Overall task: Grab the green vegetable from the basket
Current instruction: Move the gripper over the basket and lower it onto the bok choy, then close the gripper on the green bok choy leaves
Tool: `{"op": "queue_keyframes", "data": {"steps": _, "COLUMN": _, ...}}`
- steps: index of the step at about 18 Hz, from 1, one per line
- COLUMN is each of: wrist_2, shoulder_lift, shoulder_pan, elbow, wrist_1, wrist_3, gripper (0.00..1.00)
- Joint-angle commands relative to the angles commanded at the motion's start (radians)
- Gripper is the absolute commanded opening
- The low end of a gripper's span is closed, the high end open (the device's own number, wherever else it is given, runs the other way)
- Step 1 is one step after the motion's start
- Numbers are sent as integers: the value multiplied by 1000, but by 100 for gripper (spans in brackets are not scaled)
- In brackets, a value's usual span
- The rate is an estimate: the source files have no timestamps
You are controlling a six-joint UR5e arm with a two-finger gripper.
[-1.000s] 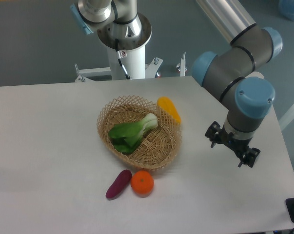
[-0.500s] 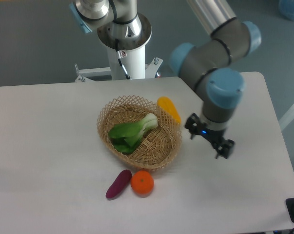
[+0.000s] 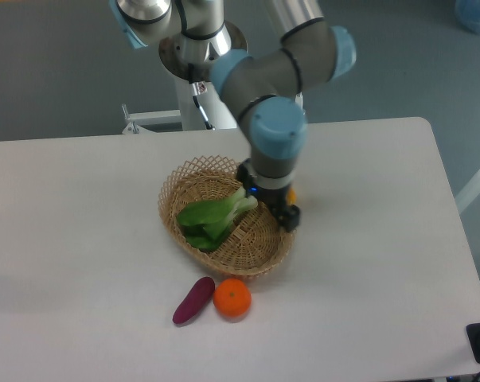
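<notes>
The green vegetable [image 3: 209, 218], a bok choy with dark leaves and a pale stem end, lies in the tan wicker basket [image 3: 193, 176] in the middle of the table. My gripper [image 3: 269, 200] hangs over the basket's right rim, right next to the bok choy's pale stem end. Its jaws look open, with nothing between them. The arm's wrist hides the basket's upper right rim and most of the yellow-orange vegetable behind it.
A purple oblong vegetable [image 3: 193, 300] and an orange [image 3: 232, 298] lie on the white table just in front of the basket. The robot's base column [image 3: 201, 56] stands at the table's far edge.
The arm has swung left from the table's right side, and the gripper now hangs over the basket's right rim by the bok choy. The produce has not moved.
</notes>
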Motion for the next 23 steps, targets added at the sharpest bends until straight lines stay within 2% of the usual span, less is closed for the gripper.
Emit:
{"op": "queue_keyframes", "data": {"steps": 6, "wrist_2": 2, "shoulder_lift": -11, "shoulder_pan": -20, "elbow": -31, "wrist_1": 2, "wrist_3": -32, "gripper": 100}}
{"op": "queue_keyframes", "data": {"steps": 9, "wrist_2": 2, "shoulder_lift": -11, "shoulder_pan": -22, "elbow": -66, "wrist_1": 11, "wrist_3": -37, "gripper": 100}}
{"op": "queue_keyframes", "data": {"steps": 16, "wrist_2": 35, "shoulder_lift": -40, "shoulder_pan": -31, "elbow": -117, "wrist_1": 138, "wrist_3": -39, "gripper": 100}}
{"op": "queue_keyframes", "data": {"steps": 18, "wrist_2": 77, "shoulder_lift": -57, "shoulder_pan": -43, "elbow": -120, "wrist_1": 150, "wrist_3": -48, "gripper": 100}}
{"op": "queue_keyframes", "data": {"steps": 21, "wrist_2": 80, "shoulder_lift": -72, "shoulder_pan": -49, "elbow": -120, "wrist_1": 175, "wrist_3": -75, "gripper": 100}}
{"op": "queue_keyframes", "data": {"steps": 22, "wrist_2": 80, "shoulder_lift": -75, "shoulder_pan": -49, "elbow": -121, "wrist_1": 186, "wrist_3": -75, "gripper": 99}}
{"op": "queue_keyframes", "data": {"steps": 23, "wrist_2": 80, "shoulder_lift": -83, "shoulder_pan": -57, "elbow": -121, "wrist_1": 189, "wrist_3": -77, "gripper": 84}}
